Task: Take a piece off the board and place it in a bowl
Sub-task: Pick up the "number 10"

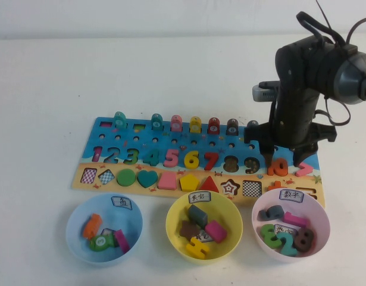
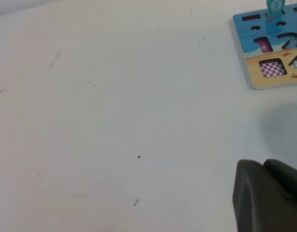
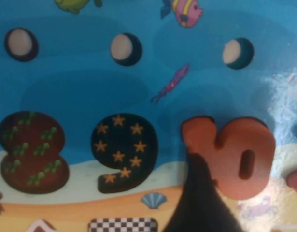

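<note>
The orange "10" piece (image 1: 280, 167) lies at the right end of the number row on the board (image 1: 105, 136), beside the black "9". My right gripper (image 1: 285, 159) hangs straight over it, open, with one finger on each side of the piece. In the right wrist view the piece (image 3: 233, 154) lies right of the middle, and one dark finger (image 3: 196, 193) touches its "1" side on the board (image 3: 90, 72). The pink bowl (image 1: 316, 210) sits just in front of the board, below the gripper, with several pieces inside. My left gripper (image 2: 261, 169) hovers over bare table off the board's left end (image 2: 264, 53).
A yellow bowl (image 1: 171, 221) and a light blue bowl (image 1: 72, 225) stand in a row left of the pink one, each holding pieces. A peg row with coloured rings runs along the board's far edge (image 1: 177, 124). White table surrounds everything.
</note>
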`<state>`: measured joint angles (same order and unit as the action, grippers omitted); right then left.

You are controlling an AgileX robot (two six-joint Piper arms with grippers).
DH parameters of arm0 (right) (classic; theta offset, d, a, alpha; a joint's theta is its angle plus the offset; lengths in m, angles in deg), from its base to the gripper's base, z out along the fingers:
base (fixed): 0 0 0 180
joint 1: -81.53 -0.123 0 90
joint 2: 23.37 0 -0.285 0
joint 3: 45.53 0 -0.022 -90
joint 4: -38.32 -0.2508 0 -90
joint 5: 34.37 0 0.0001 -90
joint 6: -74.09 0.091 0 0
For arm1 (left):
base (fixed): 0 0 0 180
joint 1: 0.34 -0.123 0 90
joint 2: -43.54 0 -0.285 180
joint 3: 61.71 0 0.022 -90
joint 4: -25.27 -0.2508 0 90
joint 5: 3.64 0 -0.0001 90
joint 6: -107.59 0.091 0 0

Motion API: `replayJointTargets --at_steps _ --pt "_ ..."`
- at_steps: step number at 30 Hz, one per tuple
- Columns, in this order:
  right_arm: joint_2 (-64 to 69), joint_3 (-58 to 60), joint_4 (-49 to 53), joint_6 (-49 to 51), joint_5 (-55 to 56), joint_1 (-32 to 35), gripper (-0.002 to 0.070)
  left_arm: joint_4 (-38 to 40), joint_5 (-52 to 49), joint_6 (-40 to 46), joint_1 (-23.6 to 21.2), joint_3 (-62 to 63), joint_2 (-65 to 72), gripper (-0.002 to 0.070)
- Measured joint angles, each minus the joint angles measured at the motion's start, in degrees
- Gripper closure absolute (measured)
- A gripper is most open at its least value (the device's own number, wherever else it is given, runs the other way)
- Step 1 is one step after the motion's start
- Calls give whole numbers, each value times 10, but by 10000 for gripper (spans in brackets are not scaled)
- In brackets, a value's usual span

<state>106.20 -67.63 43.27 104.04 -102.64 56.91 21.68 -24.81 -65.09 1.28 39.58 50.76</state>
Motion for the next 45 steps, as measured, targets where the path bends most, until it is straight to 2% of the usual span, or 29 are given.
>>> replayJointTargets --at_steps 18,23,45 --pt "18 0 -14 0 8 0 292 0 0 0 0 0 0 678" --pt "18 0 -16 0 11 0 359 0 0 0 0 0 0 678" --pt "4 0 -16 -1 6 0 359 0 0 0 0 0 0 678"
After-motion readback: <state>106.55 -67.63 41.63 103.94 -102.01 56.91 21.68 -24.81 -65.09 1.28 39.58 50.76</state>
